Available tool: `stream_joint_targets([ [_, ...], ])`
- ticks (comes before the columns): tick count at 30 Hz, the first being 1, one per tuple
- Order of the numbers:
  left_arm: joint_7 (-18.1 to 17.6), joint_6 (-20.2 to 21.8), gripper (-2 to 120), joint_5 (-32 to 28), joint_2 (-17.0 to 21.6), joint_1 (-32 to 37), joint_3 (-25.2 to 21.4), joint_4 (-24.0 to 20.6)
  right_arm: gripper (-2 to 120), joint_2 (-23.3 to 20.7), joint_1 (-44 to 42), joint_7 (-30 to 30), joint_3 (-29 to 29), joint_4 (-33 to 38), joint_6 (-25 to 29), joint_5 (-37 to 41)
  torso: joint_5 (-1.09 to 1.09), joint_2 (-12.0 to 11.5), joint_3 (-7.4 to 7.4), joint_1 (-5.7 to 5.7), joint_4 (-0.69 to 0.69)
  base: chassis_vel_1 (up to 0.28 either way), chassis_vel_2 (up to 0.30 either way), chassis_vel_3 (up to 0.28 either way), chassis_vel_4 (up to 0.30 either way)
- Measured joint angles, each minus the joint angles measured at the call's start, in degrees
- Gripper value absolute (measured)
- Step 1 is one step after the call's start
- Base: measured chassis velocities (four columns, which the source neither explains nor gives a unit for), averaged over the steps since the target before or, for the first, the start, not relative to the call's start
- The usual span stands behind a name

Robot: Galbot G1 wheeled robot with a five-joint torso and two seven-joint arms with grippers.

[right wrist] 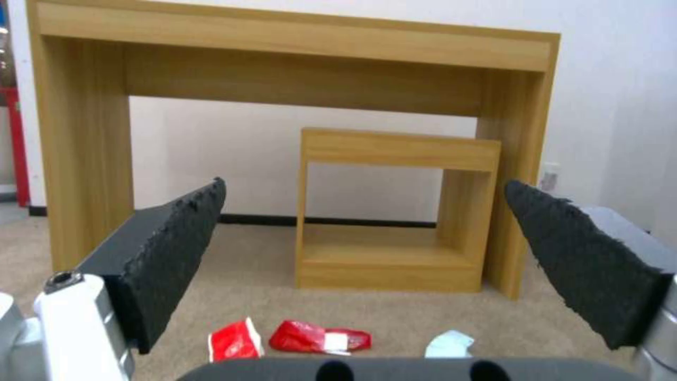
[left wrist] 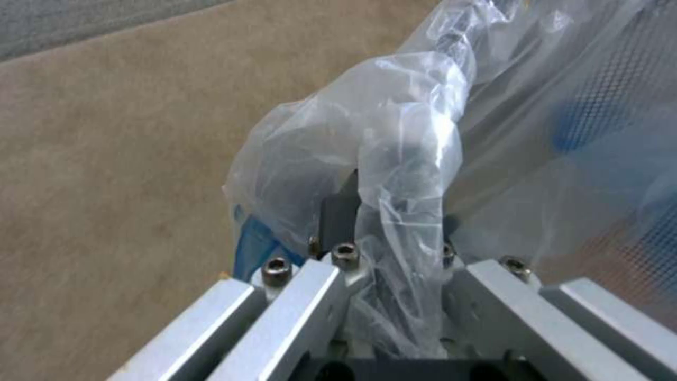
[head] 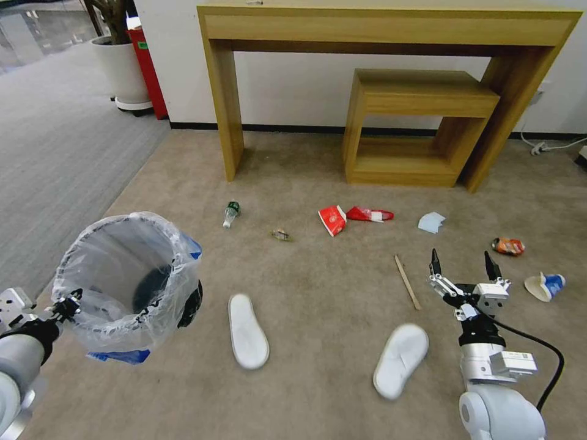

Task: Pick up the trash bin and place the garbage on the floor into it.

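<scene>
My left claw (head: 68, 305) pinches the bagged rim of the trash bin (head: 125, 278), held off the floor (head: 318, 342) w/ mouth tilted. My right claw (head: 463, 267) hangs spread wide above the stick (head: 406, 282), w/ slippers (head: 247, 330), wrappers (head: 332, 219) & cup (head: 545, 286) scattered on the carpet.

The bin (head: 131, 281) wears a thin, crinkly clear plastic liner (left wrist: 395, 159) with a glossy sheen. The floor (head: 318, 366) is matt, short-pile beige carpet. The right hand (head: 463, 267) has rough black rubbery pads (right wrist: 176, 254) on brushed metal. The desk (head: 391, 36) is smooth light wood grain; the wrappers (head: 351, 217) are shiny red.
</scene>
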Motion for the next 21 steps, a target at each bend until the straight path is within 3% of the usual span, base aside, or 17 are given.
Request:
stream_joint_targets([
  [6, 0.0, 0.0, 0, 0.1, -0.1, 0.0, 0.1, -0.2, 100, -0.2, -0.2, 1.1, -0.1, 0.1, -1.1, -0.6, 0.01, 0.0, -0.03, -0.01, -0.01, -0.05, 0.05, 0.058, -0.043],
  [10, 0.0, 0.0, 0, 0.4, -0.2, 0.0, 0.4, -0.1, 100, -0.5, -0.8, 4.1, -0.7, 0.2, -5.8, -1.3, 0.0, 0.0, -0.04, -0.01, -0.01, 0.034, -0.022, -0.04, 0.009],
  [12, 0.0, 0.0, 0, 0.7, -0.2, 0.0, 0.6, 0.1, 100, -1.5, -1.3, 8.0, -2.4, 0.5, -13.7, 0.8, 0.0, 0.0, -0.03, -0.01, -0.01, 0.0, 0.0, 0.0, 0.0],
  [13, 0.0, 0.0, 0, 0.7, -0.2, 0.0, 0.6, 0.1, 100, -1.5, -1.3, 8.0, -2.4, 0.5, -13.7, 0.8, 0.0, 0.0, -0.03, -0.01, -0.01, 0.0, 0.0, 0.0, 0.0],
  [15, 0.1, 0.0, 0, 0.8, -0.3, 0.0, 0.7, 0.2, 100, -2.7, -1.2, 10.7, -4.2, 0.4, -20.6, 5.7, 0.0, 0.0, -0.03, -0.01, 0.0, 0.0, 0.0, 0.0, 0.0],
  [16, 0.1, 0.0, 0, 0.8, -0.3, 0.0, 0.7, 0.2, 100, -2.7, -1.2, 10.7, -4.2, 0.4, -20.6, 5.7, 0.0, 0.0, -0.03, -0.01, 0.0, 0.0, 0.0, 0.0, 0.0],
  [20, 0.2, 0.0, 0, 1.0, -0.3, -0.1, 1.3, 0.4, 100, -4.3, 0.0, 15.0, -6.5, 0.3, -31.5, 15.4, 0.0, 0.0, -0.03, -0.01, 0.0, 0.0, 0.0, 0.0, 0.0],
  [21, 0.2, 0.0, 0, 1.0, -0.3, -0.1, 1.3, 0.4, 100, -4.3, 0.0, 15.0, -6.5, 0.3, -31.5, 15.4, 0.0, 0.0, -0.03, -0.01, 0.0, 0.0, 0.0, 0.0, 0.0],
])
